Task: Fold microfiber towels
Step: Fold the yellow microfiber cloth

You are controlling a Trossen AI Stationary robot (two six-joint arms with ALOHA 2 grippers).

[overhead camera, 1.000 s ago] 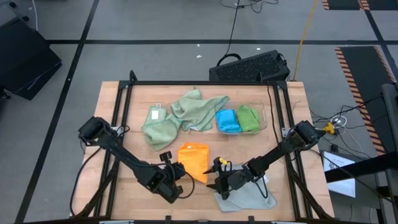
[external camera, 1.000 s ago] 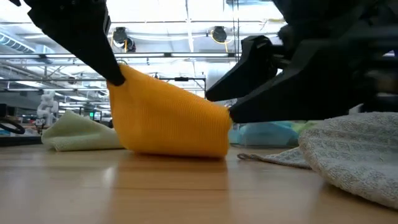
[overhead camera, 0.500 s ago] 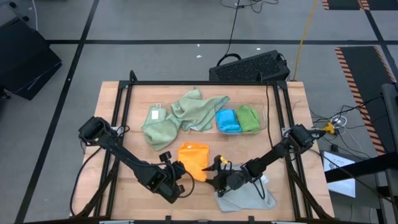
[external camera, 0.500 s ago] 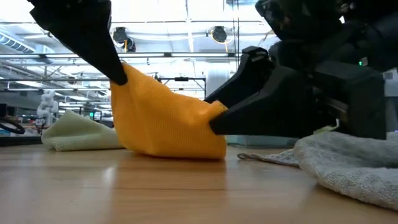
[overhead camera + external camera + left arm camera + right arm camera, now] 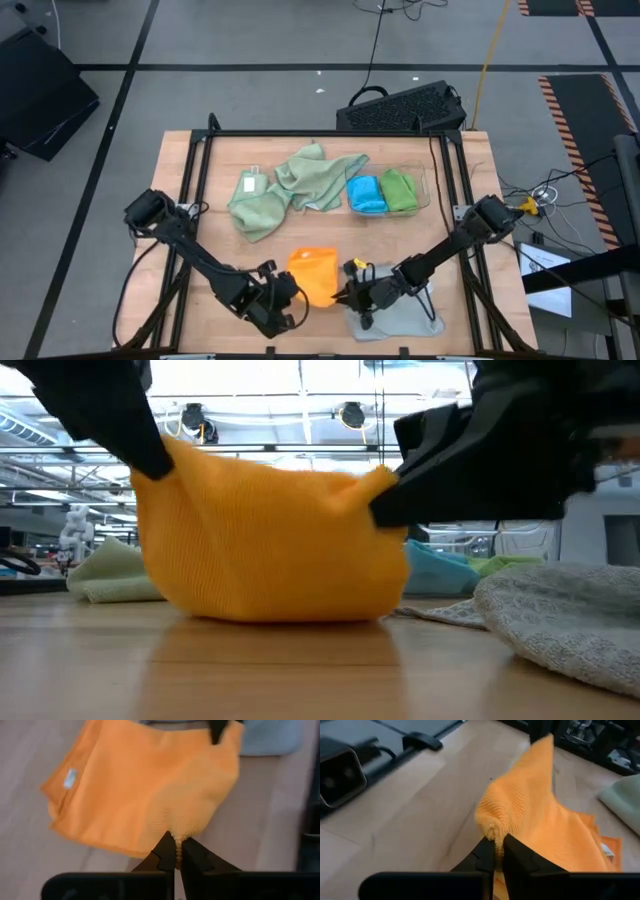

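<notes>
Nearest the table's front edge, the left gripper (image 5: 281,297) and the right gripper (image 5: 345,292) each pinch a near corner of the orange towel (image 5: 312,274), fingers clamped on the cloth. The towel stretches away from both toward the far side, its lifted near edge spanning between them. Behind lie what seem two sage towels (image 5: 290,188).

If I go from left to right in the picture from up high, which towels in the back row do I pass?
Pale green towel → second pale green towel → blue towel → bright green towel.
</notes>
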